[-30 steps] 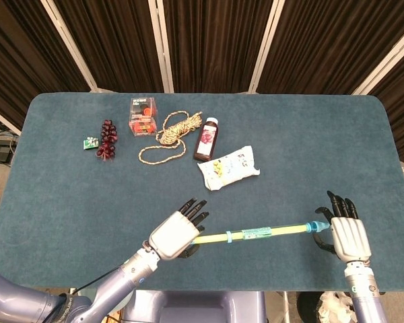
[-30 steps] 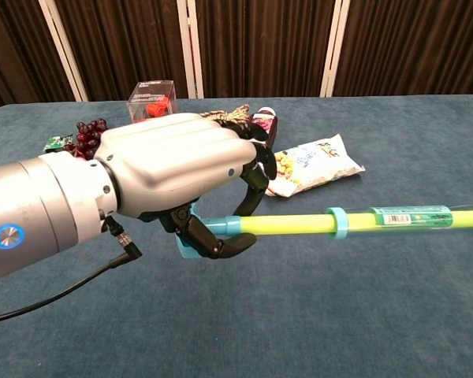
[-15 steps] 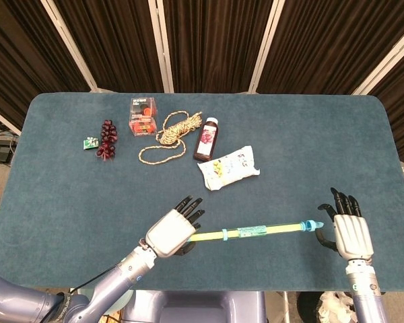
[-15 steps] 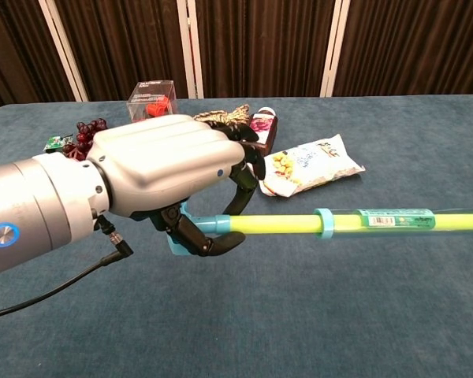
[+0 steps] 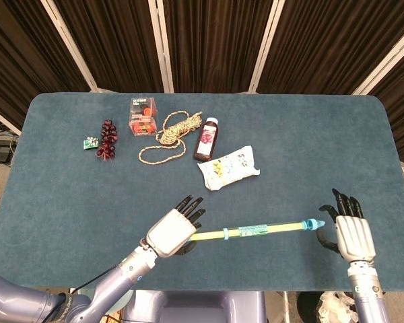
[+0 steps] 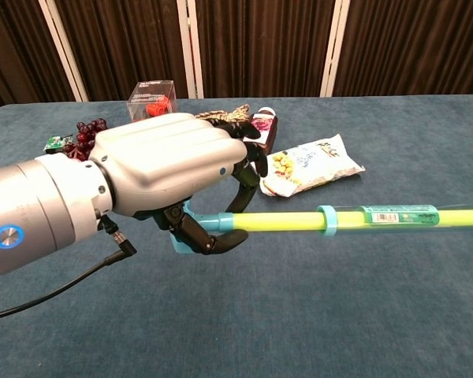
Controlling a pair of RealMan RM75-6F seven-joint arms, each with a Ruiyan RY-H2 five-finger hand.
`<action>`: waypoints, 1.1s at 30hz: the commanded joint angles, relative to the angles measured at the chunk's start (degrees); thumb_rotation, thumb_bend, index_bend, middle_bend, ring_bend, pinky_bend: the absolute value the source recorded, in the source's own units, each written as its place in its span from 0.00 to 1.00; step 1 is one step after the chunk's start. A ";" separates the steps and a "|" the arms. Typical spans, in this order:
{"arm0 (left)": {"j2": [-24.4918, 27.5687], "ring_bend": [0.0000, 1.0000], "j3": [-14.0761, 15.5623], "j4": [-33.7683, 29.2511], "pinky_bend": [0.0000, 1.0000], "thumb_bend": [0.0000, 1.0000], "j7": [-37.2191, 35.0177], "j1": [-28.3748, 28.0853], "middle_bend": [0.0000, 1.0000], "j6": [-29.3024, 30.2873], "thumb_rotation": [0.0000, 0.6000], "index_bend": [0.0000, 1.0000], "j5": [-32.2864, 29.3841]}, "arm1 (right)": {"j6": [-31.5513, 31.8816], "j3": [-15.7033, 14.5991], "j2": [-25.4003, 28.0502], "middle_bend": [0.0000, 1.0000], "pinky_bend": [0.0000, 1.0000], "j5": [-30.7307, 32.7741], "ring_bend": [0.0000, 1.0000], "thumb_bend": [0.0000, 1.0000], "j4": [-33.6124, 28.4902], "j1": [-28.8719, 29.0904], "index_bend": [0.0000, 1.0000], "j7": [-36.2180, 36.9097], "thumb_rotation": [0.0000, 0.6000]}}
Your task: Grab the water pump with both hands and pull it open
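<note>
From the head view, the water pump (image 5: 256, 231) lay extended along the near edge of the table (image 5: 310, 148). The left hand (image 5: 172, 232) gripped its left end; the right hand (image 5: 350, 232) sat just beyond its blue tip, fingers apart, holding nothing. Well behind the pump were a snack bag (image 5: 229, 167), bottle (image 5: 207, 139), rope (image 5: 168, 136), red box (image 5: 142, 116) and grapes (image 5: 108, 138).

In the chest view, the left hand (image 6: 169, 169) clasped the pump's (image 6: 363, 218) blue handle, partly hiding the bottle (image 6: 264, 124).
</note>
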 commanded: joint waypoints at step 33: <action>-0.57 0.02 -0.53 -1.13 0.11 0.45 0.26 -0.11 0.19 -0.19 1.00 0.64 0.43 | -0.45 -0.82 -0.52 0.03 0.00 -0.32 0.00 0.38 0.23 -0.04 0.46 0.48 1.00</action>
